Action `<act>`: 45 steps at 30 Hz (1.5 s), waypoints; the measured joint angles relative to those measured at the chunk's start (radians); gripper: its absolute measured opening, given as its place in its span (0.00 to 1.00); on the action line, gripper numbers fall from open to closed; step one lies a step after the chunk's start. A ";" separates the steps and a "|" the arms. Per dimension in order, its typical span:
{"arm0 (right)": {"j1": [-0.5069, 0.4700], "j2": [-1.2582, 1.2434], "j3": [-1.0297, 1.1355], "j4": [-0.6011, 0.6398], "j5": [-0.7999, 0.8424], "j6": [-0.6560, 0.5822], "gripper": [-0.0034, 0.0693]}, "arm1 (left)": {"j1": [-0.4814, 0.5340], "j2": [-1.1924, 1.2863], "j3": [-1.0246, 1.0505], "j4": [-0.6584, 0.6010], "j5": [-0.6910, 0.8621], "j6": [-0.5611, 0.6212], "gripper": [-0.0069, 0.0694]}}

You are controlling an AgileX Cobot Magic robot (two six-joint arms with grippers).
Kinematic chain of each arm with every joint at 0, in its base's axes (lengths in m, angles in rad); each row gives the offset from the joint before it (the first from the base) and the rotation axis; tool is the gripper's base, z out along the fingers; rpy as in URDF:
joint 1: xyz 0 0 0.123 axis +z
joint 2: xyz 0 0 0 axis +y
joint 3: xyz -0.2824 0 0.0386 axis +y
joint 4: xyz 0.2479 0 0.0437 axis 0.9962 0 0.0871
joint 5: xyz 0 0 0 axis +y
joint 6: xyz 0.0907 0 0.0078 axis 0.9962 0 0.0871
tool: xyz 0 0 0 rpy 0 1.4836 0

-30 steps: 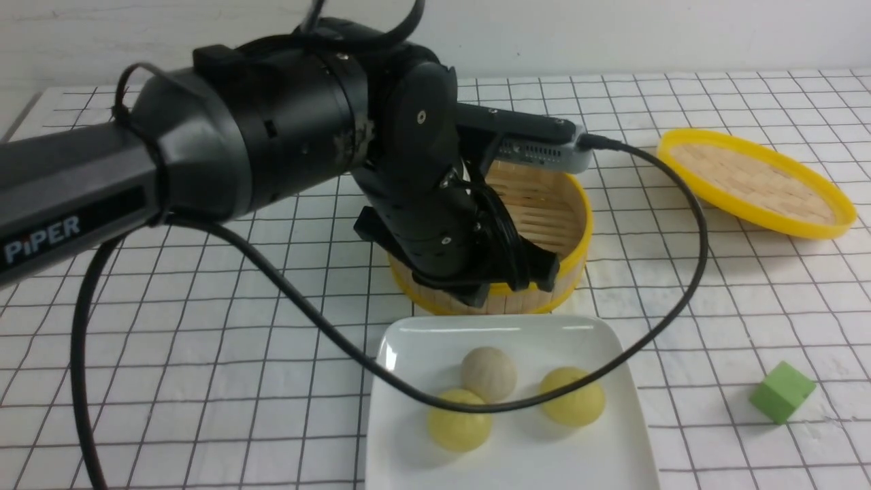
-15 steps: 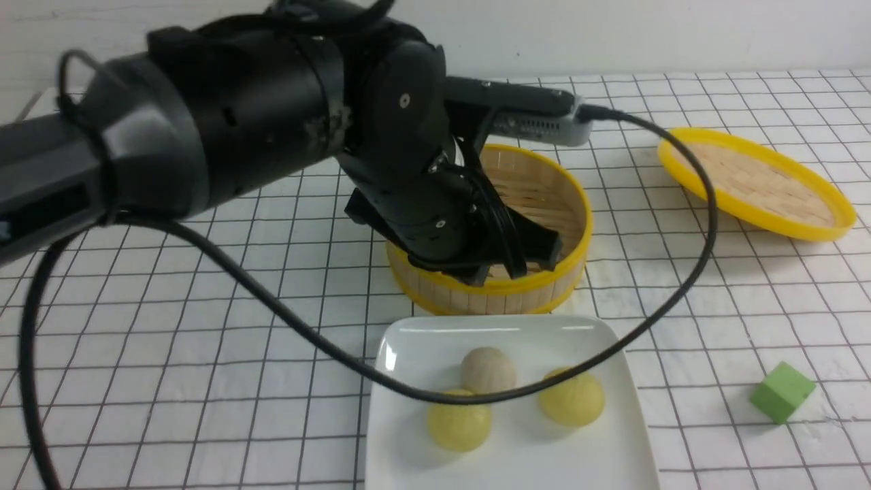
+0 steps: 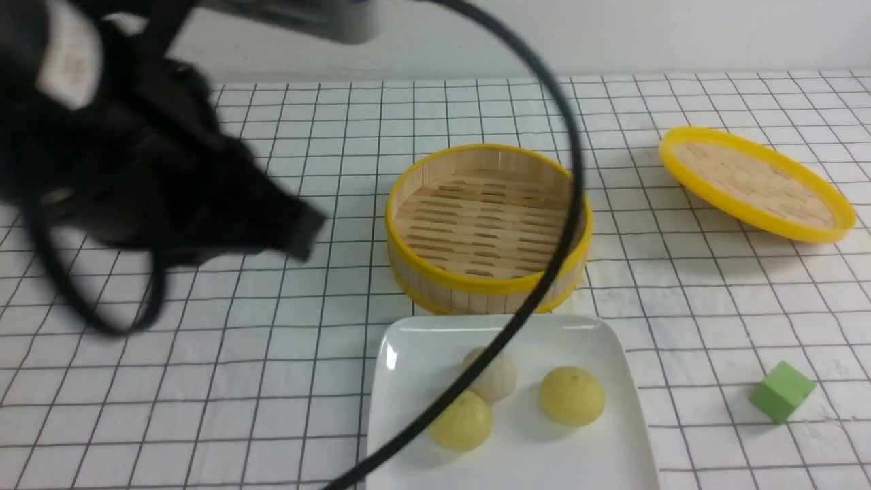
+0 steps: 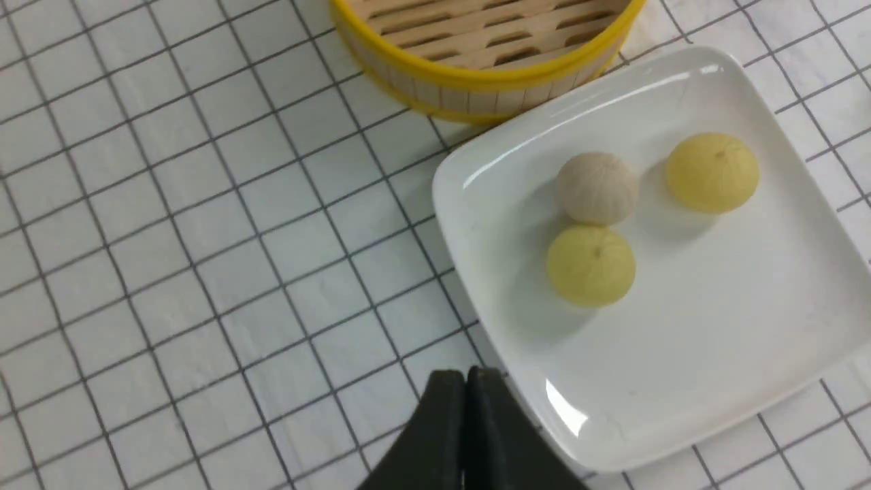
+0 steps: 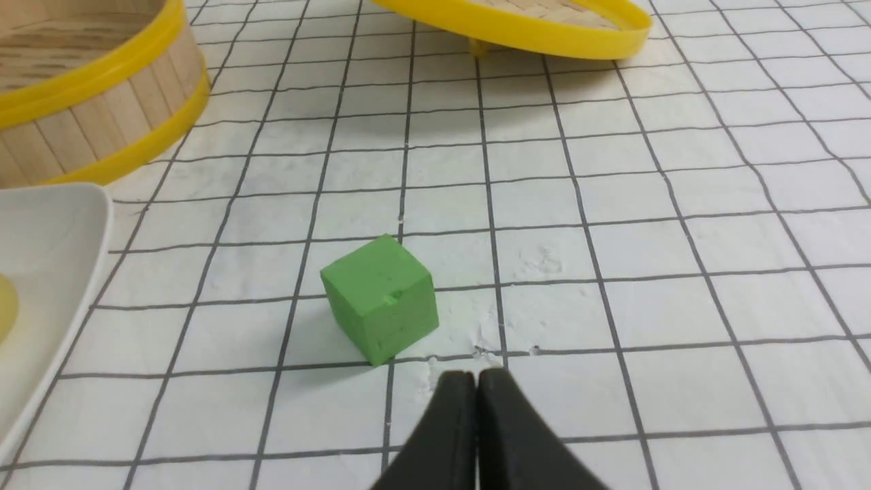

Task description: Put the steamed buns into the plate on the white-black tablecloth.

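On the white plate (image 3: 599, 449), near the counter's front edge, three steamed buns (image 4: 597, 188): beige-grey touching one yellow, second yellow apart. Behind, touching the plate's rim, an empty bamboo steamer (image 3: 486, 224). Left gripper (image 4: 465, 381) pinched closed, empty, over white-black tablecloth (image 3: 272, 381) beside the plate. Right gripper (image 5: 476, 384) closed, empty, near green cube (image 5: 380, 298).
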 joint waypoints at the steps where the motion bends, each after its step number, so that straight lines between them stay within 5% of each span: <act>1: -0.001 0.000 0.000 0.000 0.000 0.000 0.08 | 0.000 -0.109 0.086 0.000 -0.013 -0.028 0.11; 3: -0.001 0.000 0.000 0.000 0.000 0.000 0.08 | 0.000 -0.186 0.177 0.001 -0.052 -0.061 0.11; 12: -0.004 0.000 0.000 0.001 0.000 0.000 0.10 | 0.000 -0.610 0.773 0.029 -0.725 -0.287 0.12; 26: -0.004 0.000 0.000 0.001 -0.001 0.000 0.12 | 0.004 -0.670 1.074 0.122 -0.895 -0.279 0.14; 33: -0.004 0.000 0.000 0.001 -0.001 0.000 0.14 | 0.220 -0.774 1.160 -0.023 -0.977 -0.126 0.14; 37: -0.004 0.000 0.000 0.000 -0.001 0.000 0.15 | 0.458 -0.919 1.250 -0.049 -0.976 0.024 0.15; 45: -0.004 0.000 0.000 0.000 -0.001 0.000 0.17 | 0.708 -1.082 1.372 -0.098 -0.924 0.052 0.16</act>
